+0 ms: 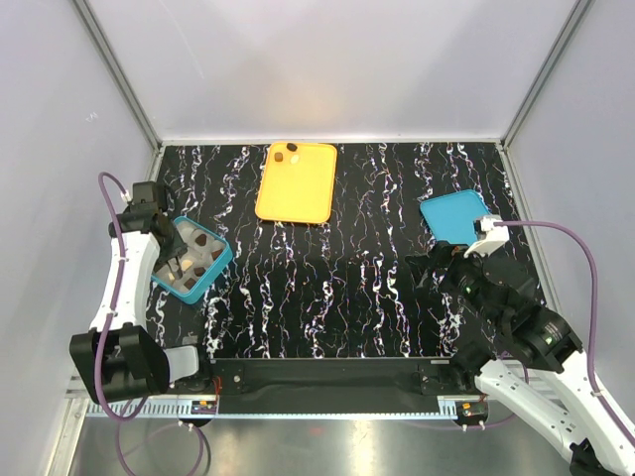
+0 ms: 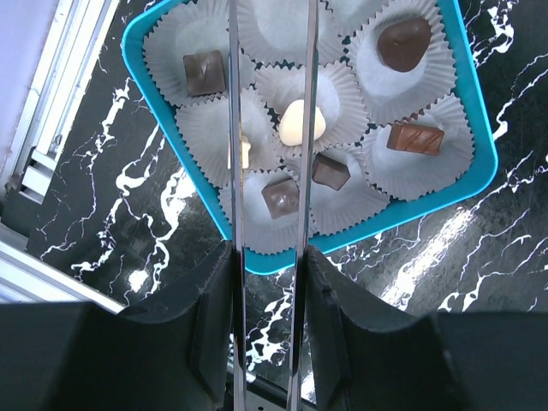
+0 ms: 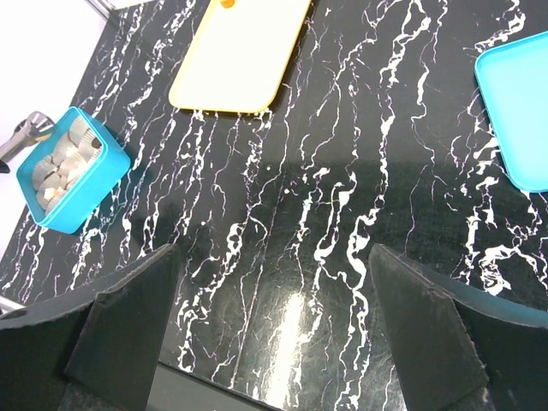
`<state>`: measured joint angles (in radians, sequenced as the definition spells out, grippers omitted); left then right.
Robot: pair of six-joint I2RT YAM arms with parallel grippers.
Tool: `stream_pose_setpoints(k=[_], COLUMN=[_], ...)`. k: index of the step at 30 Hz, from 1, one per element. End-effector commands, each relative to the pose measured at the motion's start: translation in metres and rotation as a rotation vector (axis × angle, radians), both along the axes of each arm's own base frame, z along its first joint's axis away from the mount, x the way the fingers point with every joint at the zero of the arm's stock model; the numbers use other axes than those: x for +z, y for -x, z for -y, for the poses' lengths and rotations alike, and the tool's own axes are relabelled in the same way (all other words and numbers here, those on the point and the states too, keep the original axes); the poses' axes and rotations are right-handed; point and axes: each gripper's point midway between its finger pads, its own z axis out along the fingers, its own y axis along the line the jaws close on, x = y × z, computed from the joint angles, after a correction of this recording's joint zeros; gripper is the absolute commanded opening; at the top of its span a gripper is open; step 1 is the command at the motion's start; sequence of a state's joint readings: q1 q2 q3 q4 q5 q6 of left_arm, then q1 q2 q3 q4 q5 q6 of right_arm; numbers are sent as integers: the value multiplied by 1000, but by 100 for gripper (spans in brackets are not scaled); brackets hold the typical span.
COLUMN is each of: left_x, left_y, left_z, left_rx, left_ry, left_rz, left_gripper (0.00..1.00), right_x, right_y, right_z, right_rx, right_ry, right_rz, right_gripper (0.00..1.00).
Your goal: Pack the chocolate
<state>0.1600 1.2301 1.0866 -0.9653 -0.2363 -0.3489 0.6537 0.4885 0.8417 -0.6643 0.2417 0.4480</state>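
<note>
The teal box [image 2: 214, 224] holds white paper cups with several chocolates in them: dark pieces [image 2: 205, 73] [image 2: 280, 196], a pale cream round [image 2: 301, 122] and a brown bar [image 2: 415, 137]. My left gripper [image 2: 267, 257] is shut on a pair of metal tweezers [image 2: 306, 103] whose blades run over the box; their tips are cut off by the frame. From above, the left gripper [image 1: 164, 236] hangs over the box [image 1: 222, 260]. Two dark chocolates [image 1: 281, 156] [image 1: 294, 150] lie on the orange tray [image 1: 298, 188]. My right gripper [image 3: 274, 317] stands open over bare table.
A teal lid [image 1: 451, 215] lies at the right of the table, just beyond the right gripper [image 1: 437, 263]. The right wrist view shows the box [image 3: 73, 184] far left, the orange tray [image 3: 240, 60] at the top and the lid [image 3: 522, 111] at the right edge.
</note>
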Motion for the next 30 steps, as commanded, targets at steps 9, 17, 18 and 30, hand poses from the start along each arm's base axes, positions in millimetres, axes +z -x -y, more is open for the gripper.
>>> stream_pose_setpoints(k=[9,17,18,30], left_x=[13,25,25,4], left_y=[-5,3,5,18], left_z=[3,4,3,6], left_rx=[12,19,20,12], left_ry=[14,12,8,16], left_rz=[101,114,112,69], left_gripper=[34,34,34,35], right_x=[4,6,6,6], right_y=[0,0,-1,0], right_z=[0,-2,-3,-3], right_rx=[11,19,19,23], right_ry=[7,0,-1,2], right_rz=[30,33,33,36], right_gripper=[100,100,100,100])
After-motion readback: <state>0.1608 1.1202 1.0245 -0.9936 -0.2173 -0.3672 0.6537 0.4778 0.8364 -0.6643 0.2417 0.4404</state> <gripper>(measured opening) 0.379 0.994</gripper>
